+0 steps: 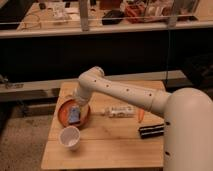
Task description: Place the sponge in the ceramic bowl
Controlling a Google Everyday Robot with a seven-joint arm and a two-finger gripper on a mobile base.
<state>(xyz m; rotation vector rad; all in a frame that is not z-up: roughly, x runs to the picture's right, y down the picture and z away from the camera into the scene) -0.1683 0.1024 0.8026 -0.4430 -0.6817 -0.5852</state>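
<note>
The ceramic bowl [65, 111], a shallow orange dish, sits at the left of the wooden table [110, 145]. The blue-grey sponge [74, 114] lies inside the bowl, toward its right side. My white arm reaches from the right across the table, and the gripper [78, 102] hangs just above the sponge, over the bowl's right half. The arm's wrist hides most of the gripper.
A white cup [70, 137] stands in front of the bowl near the table's front left. A long white-labelled packet [118, 110] lies mid-table, an orange item [141, 115] beside it, and a black object [151, 130] at the right. A dark counter runs behind.
</note>
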